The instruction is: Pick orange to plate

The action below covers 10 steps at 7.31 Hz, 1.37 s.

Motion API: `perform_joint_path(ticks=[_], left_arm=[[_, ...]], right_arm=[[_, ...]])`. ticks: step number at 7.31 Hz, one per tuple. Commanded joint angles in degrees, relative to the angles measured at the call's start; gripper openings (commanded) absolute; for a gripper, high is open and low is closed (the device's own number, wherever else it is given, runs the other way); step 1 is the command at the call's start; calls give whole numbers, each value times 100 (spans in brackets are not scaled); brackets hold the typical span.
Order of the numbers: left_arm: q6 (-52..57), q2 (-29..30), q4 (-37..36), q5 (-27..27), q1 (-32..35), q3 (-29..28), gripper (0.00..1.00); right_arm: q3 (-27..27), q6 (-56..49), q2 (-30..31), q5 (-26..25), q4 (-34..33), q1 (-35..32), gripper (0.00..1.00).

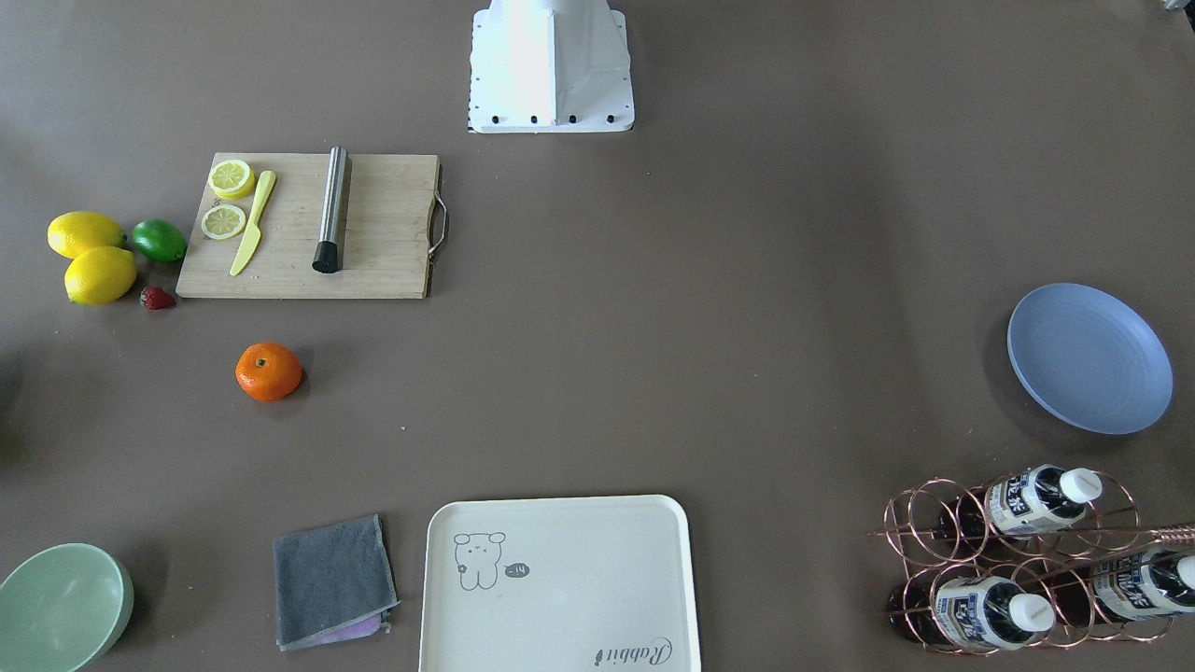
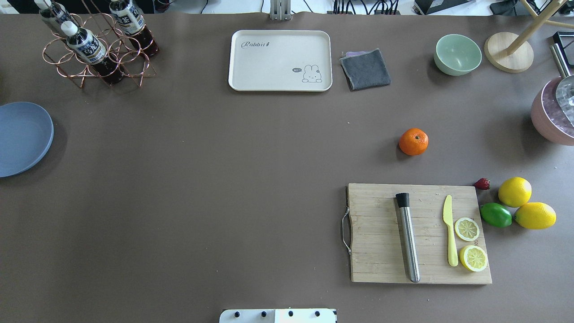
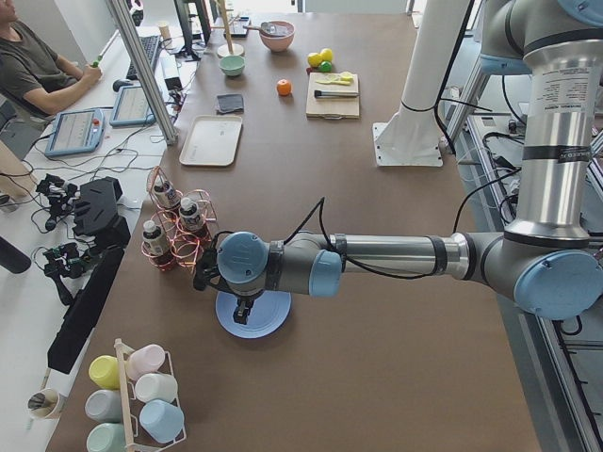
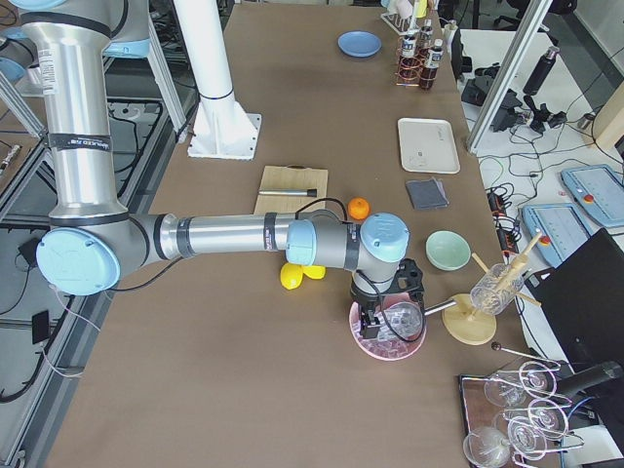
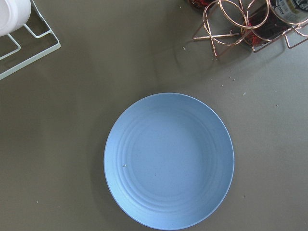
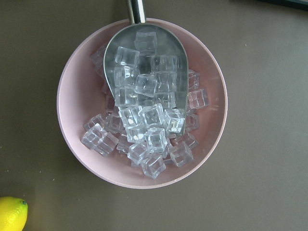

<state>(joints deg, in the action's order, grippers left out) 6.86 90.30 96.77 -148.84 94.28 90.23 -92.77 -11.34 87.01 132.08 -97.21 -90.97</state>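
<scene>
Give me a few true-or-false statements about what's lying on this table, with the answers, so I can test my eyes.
1. The orange sits on the bare table, far from the plate. True.
2. The plate already has fruit on it. False: the left wrist view shows nothing on it.
3. The orange rests on the cutting board. False: it lies on the table, just off the board.
4. The pink bowl holds ice cubes and a metal scoop. True.
5. The lemon slices lie on the cream tray. False: they lie on the cutting board, beside the yellow knife.
</scene>
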Motion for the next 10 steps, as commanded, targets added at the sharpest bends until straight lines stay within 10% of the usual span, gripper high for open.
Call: perform_joint_path(ticks=[1,10], left_arm=[[0,-13,0,-5,2,13,98],[-35,-4,0,695,29,232,98]], right_arm=[[-4,0,-9,-7,0,0,100],[-13,0,35,2,0,0,100]])
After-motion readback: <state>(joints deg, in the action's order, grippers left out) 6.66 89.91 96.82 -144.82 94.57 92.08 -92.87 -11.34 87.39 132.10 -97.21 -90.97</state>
